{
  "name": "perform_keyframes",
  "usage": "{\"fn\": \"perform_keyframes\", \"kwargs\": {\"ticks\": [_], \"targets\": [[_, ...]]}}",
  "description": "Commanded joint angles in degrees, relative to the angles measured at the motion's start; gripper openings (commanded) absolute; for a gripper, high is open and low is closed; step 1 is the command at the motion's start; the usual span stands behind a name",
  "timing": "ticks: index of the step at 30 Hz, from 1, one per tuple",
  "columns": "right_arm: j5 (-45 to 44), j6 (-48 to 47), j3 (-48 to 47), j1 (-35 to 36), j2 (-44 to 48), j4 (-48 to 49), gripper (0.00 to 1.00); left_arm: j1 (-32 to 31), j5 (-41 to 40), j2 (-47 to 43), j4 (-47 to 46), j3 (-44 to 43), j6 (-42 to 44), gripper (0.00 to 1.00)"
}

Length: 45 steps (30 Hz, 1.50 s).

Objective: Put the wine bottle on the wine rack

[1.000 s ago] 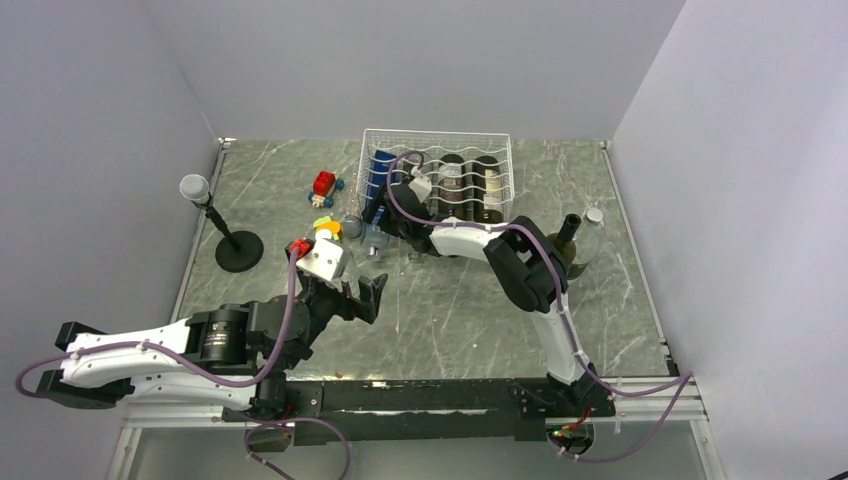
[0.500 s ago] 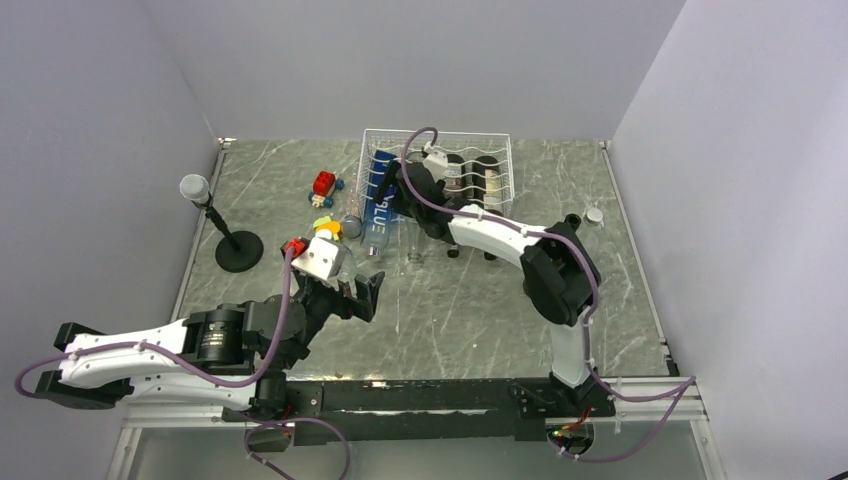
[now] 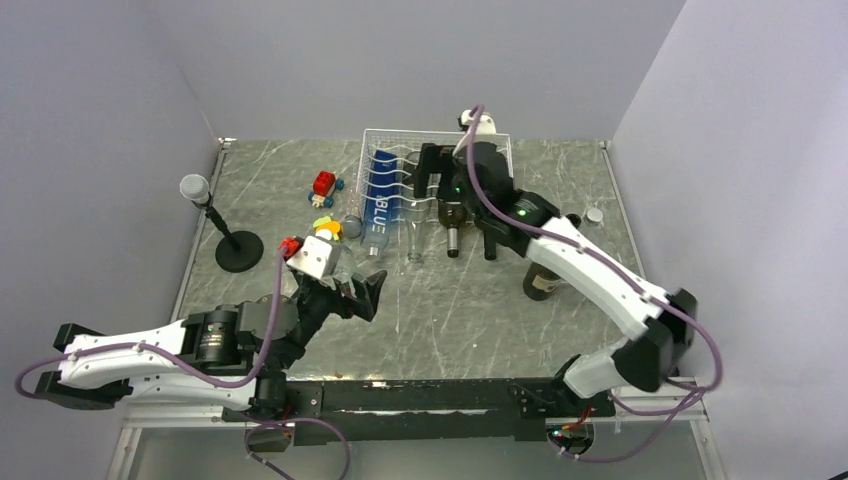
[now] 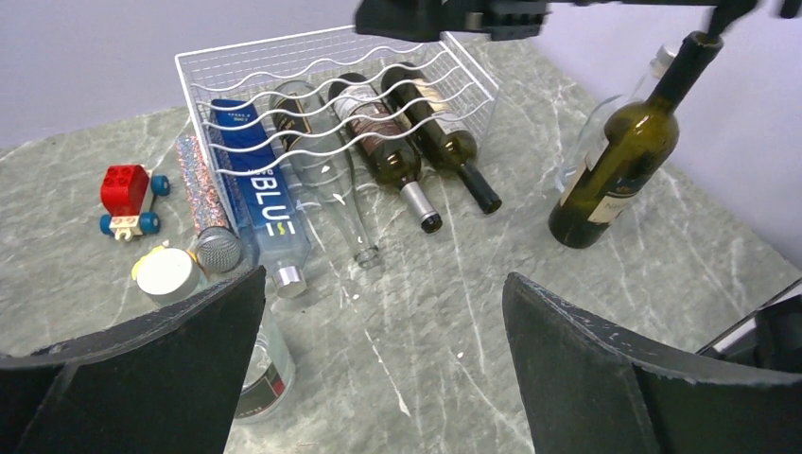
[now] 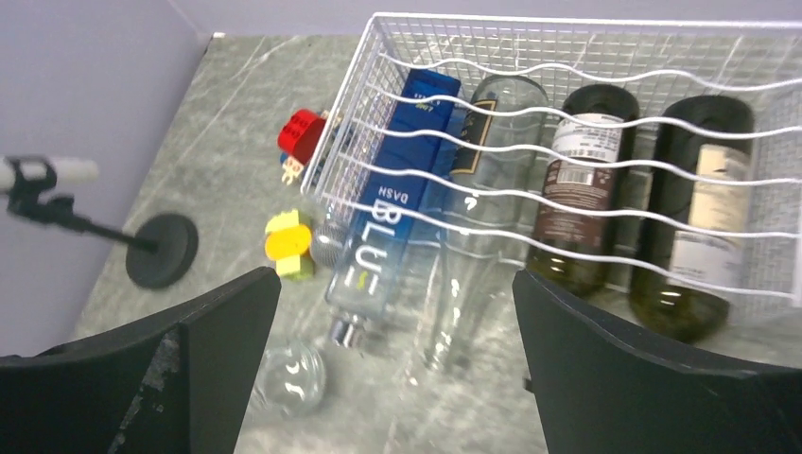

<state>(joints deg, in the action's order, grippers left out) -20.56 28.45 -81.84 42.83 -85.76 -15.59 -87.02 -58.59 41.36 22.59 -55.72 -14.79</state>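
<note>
The white wire wine rack (image 3: 400,133) stands at the back of the table with several bottles lying in its grooves: a blue one (image 3: 383,197) at the left, a clear one (image 3: 414,222), and two dark wine bottles (image 3: 452,215). A dark green wine bottle (image 3: 544,276) stands upright on the table right of the rack. My right gripper (image 3: 432,172) hovers open above the rack (image 5: 567,21), holding nothing; below it I see the blue bottle (image 5: 397,218). My left gripper (image 3: 362,292) is open and empty in front of the rack (image 4: 284,43), with the upright bottle (image 4: 615,156) to its right.
A small clear bottle (image 4: 260,369) stands by my left fingers. A red toy car (image 3: 324,185), a yellow toy (image 3: 326,228), a glittery microphone (image 4: 203,203) and a white cap (image 4: 170,274) lie left of the rack. A microphone stand (image 3: 238,250) stands at the far left.
My right gripper opened off the blue bottle, leaving it in the rack's left groove, then rose and swung back and to the right over the rack. The left arm hardly moved.
</note>
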Motion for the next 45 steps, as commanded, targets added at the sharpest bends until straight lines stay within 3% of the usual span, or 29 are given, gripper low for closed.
{"fn": "perform_keyframes", "kwargs": {"ticks": [1, 5, 10, 16, 19, 21, 26, 29, 32, 35, 40, 45], "targets": [[5.84, -13.83, 2.25, 0.15, 8.13, -10.92, 1.00, -0.18, 2.37, -2.18, -6.88, 1.83, -0.23, 0.99], [7.51, -15.32, 2.51, 0.06, 14.14, -19.81, 1.00, -0.24, 3.36, -1.96, -8.07, 3.05, 0.27, 0.99], [3.02, -14.12, 5.29, 0.11, 23.20, -25.45, 1.00, -0.15, 4.74, -0.75, -6.70, 2.71, -1.79, 0.99], [-5.88, -10.88, 4.29, 0.02, 30.59, -33.33, 1.00, -0.11, 5.63, 1.36, -4.09, 1.96, -5.76, 0.99], [-11.74, -8.11, 3.19, 0.07, 32.63, -40.97, 0.88, -0.10, 7.31, 2.90, -4.55, 1.96, -6.47, 0.99], [-12.75, -6.43, 4.59, 0.15, 33.98, -44.69, 0.86, -0.08, 8.81, 3.06, -5.68, 2.87, -6.11, 0.99], [-18.26, -1.32, 10.54, 0.06, 38.03, -48.11, 0.89, -0.12, 11.02, 2.17, -8.57, 6.16, -6.75, 0.99], [-23.19, 0.78, 12.29, -0.15, 38.16, -48.69, 0.91, -0.08, 12.34, 2.50, -10.27, 6.99, -6.23, 0.99], [-24.09, 0.02, 13.50, -2.67, 35.20, -47.08, 0.83, -0.08, 13.19, 3.62, -10.93, 7.50, -6.26, 0.99], [-24.81, 0.03, 13.96, -6.91, 31.33, -45.29, 0.82, -0.12, 13.79, 4.79, -10.60, 7.63, -7.27, 0.99], [-19.66, -4.18, 17.56, -14.03, 30.59, -35.56, 0.80, -0.10, 14.32, 5.63, -11.47, 8.37, -8.26, 0.99], [-16.59, -6.26, 19.63, -18.36, 30.45, -30.45, 0.66, -0.08, 14.96, 5.45, -10.38, 8.20, -9.58, 0.99]]}}
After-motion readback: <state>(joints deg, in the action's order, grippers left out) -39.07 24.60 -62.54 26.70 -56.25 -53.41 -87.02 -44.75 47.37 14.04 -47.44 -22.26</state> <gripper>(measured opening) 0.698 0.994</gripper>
